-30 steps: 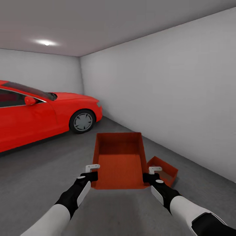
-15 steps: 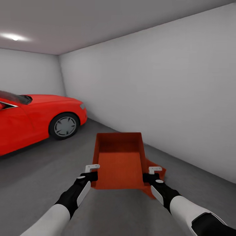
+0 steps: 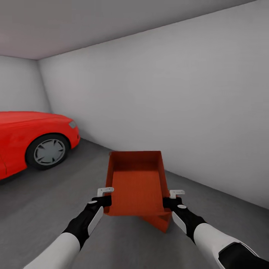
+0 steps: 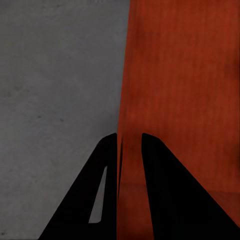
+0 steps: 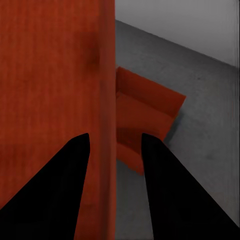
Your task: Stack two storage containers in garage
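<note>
No readable text, labels, brands, numbers or signs anywhere. Red-orange container (image 3: 136, 183) walls: plain, unmarked. Second container (image 5: 145, 120) on the floor: plain too. Red car (image 3: 26, 138): no badge or plate legible. Garage walls (image 3: 179, 104) and floor (image 3: 45, 201): bare, no signage.
</note>
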